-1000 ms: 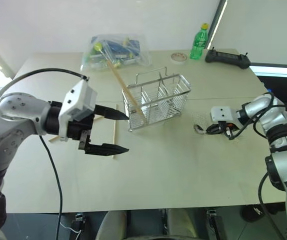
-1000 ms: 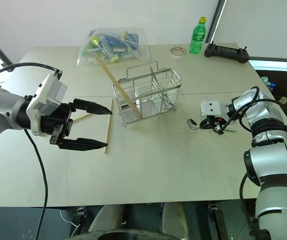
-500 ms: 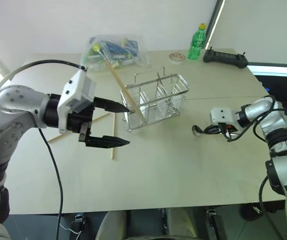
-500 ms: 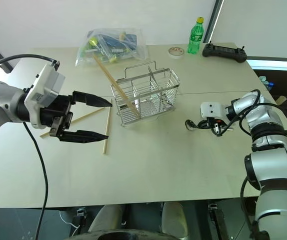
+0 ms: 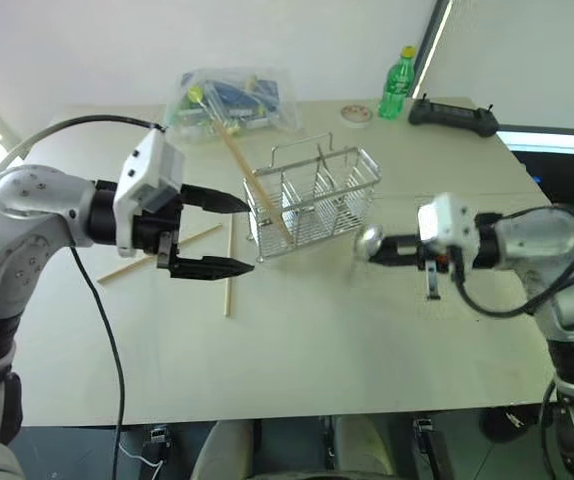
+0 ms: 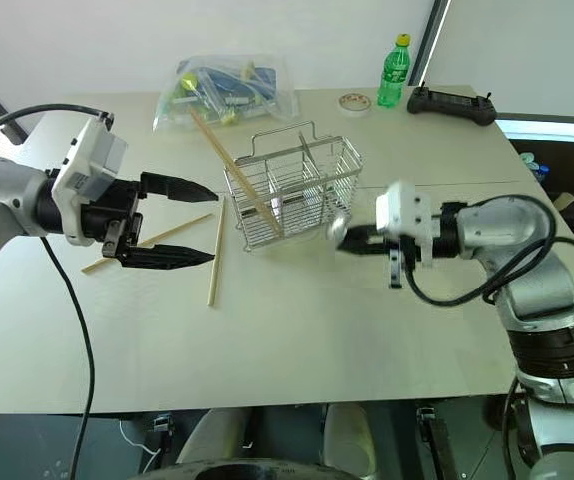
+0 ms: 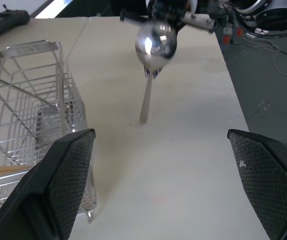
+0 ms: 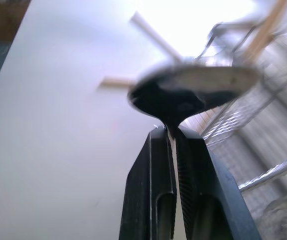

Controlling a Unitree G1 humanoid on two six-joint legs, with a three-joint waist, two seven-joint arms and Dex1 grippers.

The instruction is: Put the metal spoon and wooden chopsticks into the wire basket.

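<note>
Metal spoon (image 6: 339, 228) in right gripper (image 6: 359, 238) (bowl beside wire basket (image 6: 297, 190)).

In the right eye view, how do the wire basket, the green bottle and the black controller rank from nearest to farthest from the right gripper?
From the right gripper, which is shut on the metal spoon:
1. wire basket, just beside the spoon's bowl, mid-table.
2. green bottle, at the table's far edge.
3. black controller, far right corner; nearly level with the bottle, so this order is uncertain.
</note>
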